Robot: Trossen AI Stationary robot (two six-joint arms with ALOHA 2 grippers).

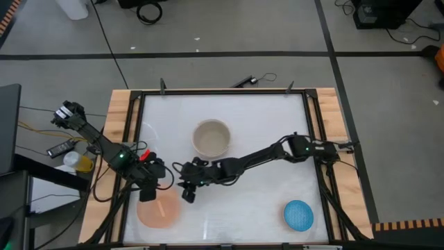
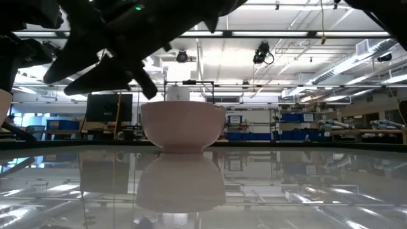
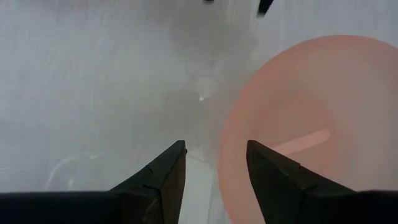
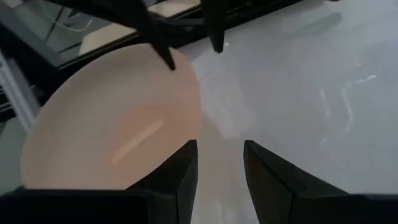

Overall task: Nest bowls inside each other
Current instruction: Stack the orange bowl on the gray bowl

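A peach-orange bowl (image 1: 158, 212) stands upright on the white table near its front left corner. My left gripper (image 1: 148, 190) hovers open over that bowl's far rim (image 3: 231, 134), fingers pointing steeply down. My right gripper (image 1: 187, 194) reaches in from the right, slanting down. It is open just beside the peach bowl's right rim (image 4: 186, 93), with nothing between its fingers. A cream-white bowl (image 1: 211, 137) with a grey-beige inside stands upright at the table's middle; whether it is one bowl or two nested, I cannot tell. A bright blue bowl (image 1: 298, 215) sits near the front right.
A wooden frame with black rails (image 1: 129, 139) borders the table. The left arm's fingers (image 4: 163, 53) show beyond the peach bowl in the right wrist view. The bare table (image 1: 243, 208) lies between the peach and blue bowls. Cables and a yellow bottle (image 1: 82, 163) lie off the table's left.
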